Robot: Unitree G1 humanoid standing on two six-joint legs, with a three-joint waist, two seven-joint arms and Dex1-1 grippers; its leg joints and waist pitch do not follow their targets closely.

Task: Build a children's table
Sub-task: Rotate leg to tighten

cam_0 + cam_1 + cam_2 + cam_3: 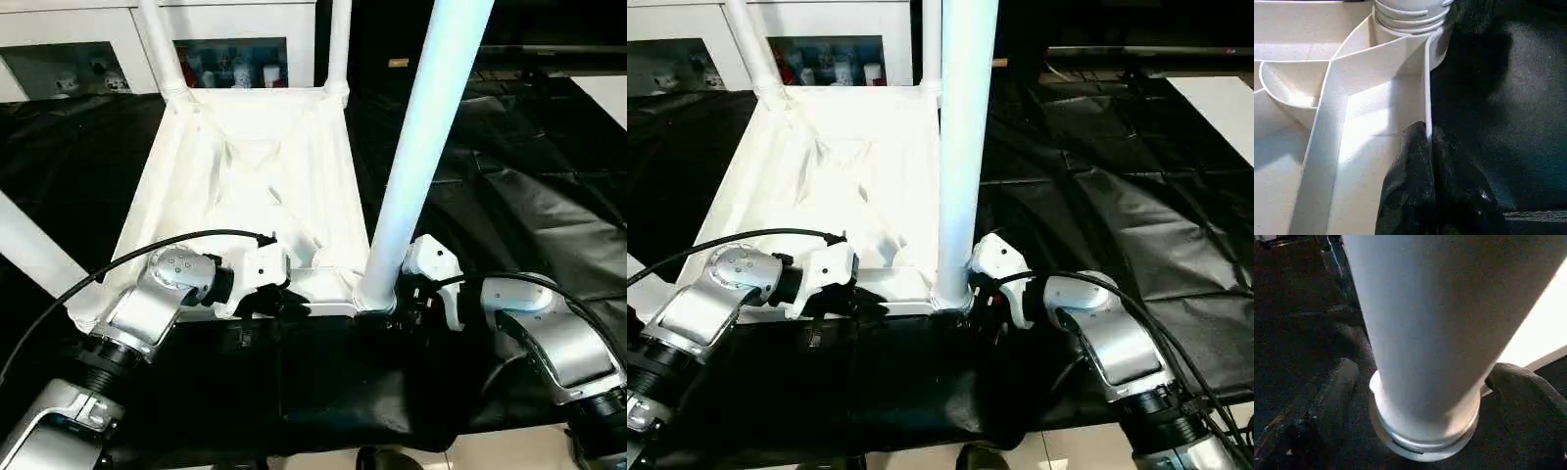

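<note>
gripping the tabletop [245, 176] rim, left gripper [1427, 147] fingers pinched on it.
right gripper [1420, 396] fingers spread around the near-right leg [421, 137], upright in the tabletop's corner socket.

White tabletop [245, 176] upside down, 4 legs [416, 147] upright.

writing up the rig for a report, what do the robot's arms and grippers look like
Both forearms are rounded silver metal shells, the left arm and right arm, with black ribbed joints nearer the body. Each ends in a white plastic wrist housing carrying two black fingers: left gripper, right gripper. A thin black cable loops over each arm to its wrist. The left wrist joint has a round dotted silver cap.
</note>
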